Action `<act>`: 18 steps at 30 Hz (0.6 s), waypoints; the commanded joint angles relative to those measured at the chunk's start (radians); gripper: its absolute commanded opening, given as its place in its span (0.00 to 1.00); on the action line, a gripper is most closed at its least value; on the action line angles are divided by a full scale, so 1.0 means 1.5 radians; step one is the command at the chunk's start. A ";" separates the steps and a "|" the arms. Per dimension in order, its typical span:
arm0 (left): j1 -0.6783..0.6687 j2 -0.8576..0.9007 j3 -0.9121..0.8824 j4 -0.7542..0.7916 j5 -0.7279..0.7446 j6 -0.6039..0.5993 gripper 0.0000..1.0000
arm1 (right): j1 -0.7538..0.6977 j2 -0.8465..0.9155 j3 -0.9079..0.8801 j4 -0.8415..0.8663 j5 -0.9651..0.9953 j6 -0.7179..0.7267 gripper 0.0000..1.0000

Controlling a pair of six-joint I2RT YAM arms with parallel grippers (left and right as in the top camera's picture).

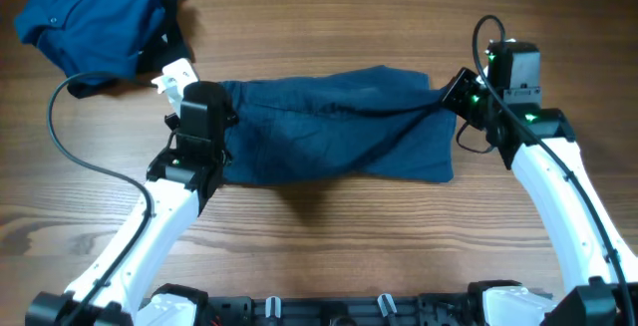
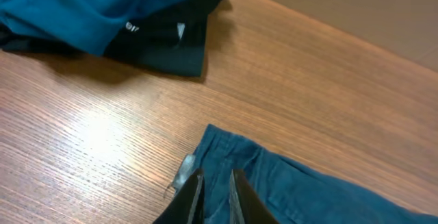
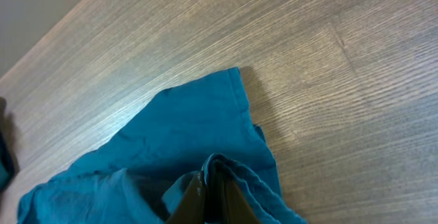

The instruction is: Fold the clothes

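Note:
The clothes' large dark blue piece (image 1: 339, 127) lies stretched lengthwise across the middle of the table. My left gripper (image 1: 199, 95) is at its left end. In the left wrist view that gripper (image 2: 215, 176) has its fingers slightly apart over the garment's corner (image 2: 287, 183), with cloth showing in the gap, so it is open. A pale tag (image 2: 183, 170) sticks out beside the left finger. My right gripper (image 1: 459, 92) is shut on a raised fold at the right end. The right wrist view shows that gripper (image 3: 211, 176) pinching the bunched fold (image 3: 236, 166).
A heap with a brighter blue shirt (image 1: 90, 17) over a black garment (image 2: 171, 46) sits at the back left corner. A black cable (image 1: 70, 137) loops through the air left of my left arm. Bare wood (image 1: 329, 27) lies behind the garment.

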 commanded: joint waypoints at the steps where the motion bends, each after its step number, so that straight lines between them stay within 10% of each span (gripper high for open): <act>1: 0.004 0.019 0.013 0.005 -0.023 0.008 0.24 | 0.021 0.049 0.010 0.019 0.015 0.003 0.04; 18: 0.004 0.020 0.013 -0.014 0.045 0.010 0.38 | 0.028 0.124 0.010 0.092 0.070 0.001 0.09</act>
